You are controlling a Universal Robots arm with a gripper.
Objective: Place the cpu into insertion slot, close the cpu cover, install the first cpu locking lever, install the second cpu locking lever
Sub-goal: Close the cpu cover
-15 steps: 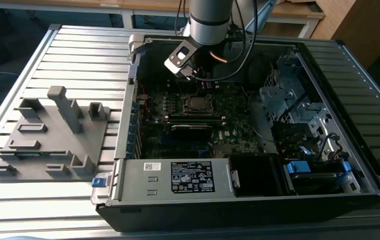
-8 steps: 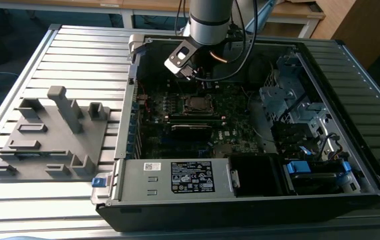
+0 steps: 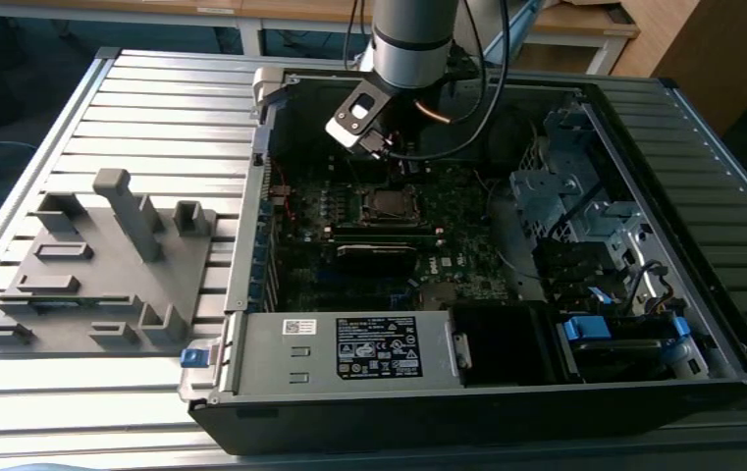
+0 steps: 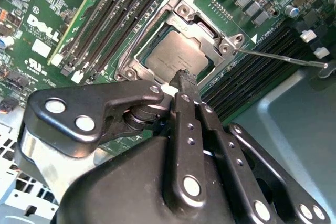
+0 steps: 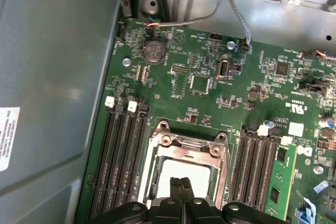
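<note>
The fingers are pressed together and grip nothing. Their tip sits at one edge of the cover, seemingly touching it. The cover lies down over the cpu, which is seated in its socket. This looks like the cover being pressed flat, so the push should go straight down on the frame, not the chip. One lever juts free to the side. On the bench, the case holds the board. A grey fixture stands at the exterior view's left.
</note>
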